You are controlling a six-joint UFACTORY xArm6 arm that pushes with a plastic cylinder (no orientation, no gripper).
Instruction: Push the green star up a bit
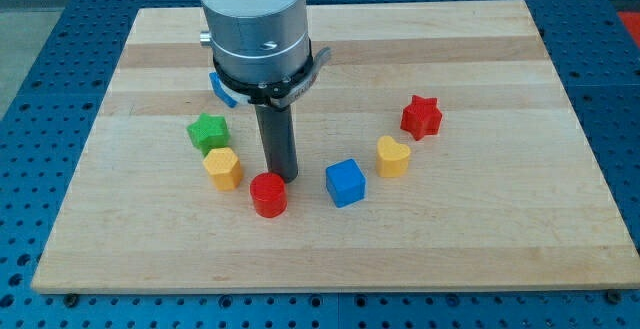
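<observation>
The green star (207, 130) lies on the wooden board (480, 239) at the view's left of centre. My tip (283, 176) is to the star's lower right, well apart from it, just above the red cylinder (268, 194). A yellow hexagon-like block (223, 167) sits directly below the green star, almost touching it.
A blue cube (346, 182) lies right of my tip, then a yellow heart-like block (393, 156) and a red star (421, 117) further right. A blue block (220, 90) is partly hidden behind the arm's grey cylinder (253, 19).
</observation>
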